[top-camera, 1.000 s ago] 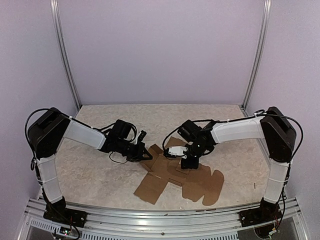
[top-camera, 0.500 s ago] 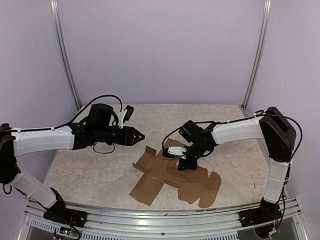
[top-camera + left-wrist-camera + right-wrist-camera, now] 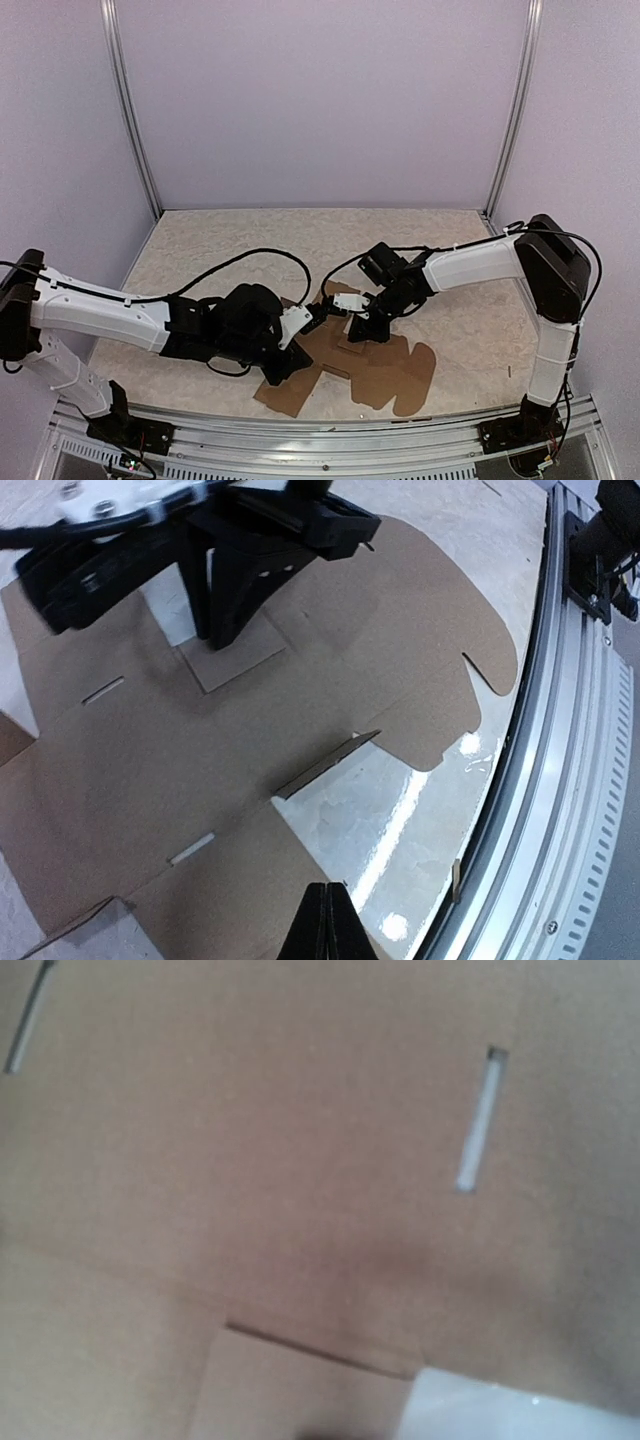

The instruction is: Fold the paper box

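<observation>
Cardboard paper box (image 3: 400, 370) lies flat and unfolded near the front of the table (image 3: 200, 260). Our left gripper (image 3: 322, 925) hovers over its near panel with fingers closed (a pusher, we reckon). Beyond it, the right gripper (image 3: 218, 630) has its tips together on an inner flap; we think it's anchoring the sheet.

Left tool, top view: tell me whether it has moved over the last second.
Yes. The left tool has shifted mainly nearer the front rail, and it is now over the left part of the paper box.
</observation>
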Motion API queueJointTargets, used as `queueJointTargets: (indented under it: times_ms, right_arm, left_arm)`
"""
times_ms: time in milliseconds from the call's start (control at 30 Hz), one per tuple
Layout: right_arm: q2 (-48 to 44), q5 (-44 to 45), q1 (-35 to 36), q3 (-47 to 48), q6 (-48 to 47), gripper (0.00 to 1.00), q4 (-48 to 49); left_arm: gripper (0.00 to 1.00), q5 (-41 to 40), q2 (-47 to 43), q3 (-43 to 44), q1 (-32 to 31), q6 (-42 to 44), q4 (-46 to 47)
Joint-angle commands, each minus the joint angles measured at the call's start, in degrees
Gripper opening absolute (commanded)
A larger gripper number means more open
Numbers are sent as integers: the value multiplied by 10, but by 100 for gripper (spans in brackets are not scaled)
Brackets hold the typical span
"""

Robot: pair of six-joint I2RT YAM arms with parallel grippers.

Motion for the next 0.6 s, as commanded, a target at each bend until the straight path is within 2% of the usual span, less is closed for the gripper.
queueJointTargets:
  times_ms: [0, 133, 567]
  right_arm:
    - [72, 73, 5, -53, 4, 9, -52]
    - [63, 102, 5, -65, 4, 10, -43]
    - [68, 86, 6, -63, 5, 10, -50]
  left_arm:
    - [0, -28, 94, 78, -36, 62, -38]
    - [0, -44, 153, 109, -40, 83, -40]
    - [0, -62, 222, 161, -38, 138, -20]
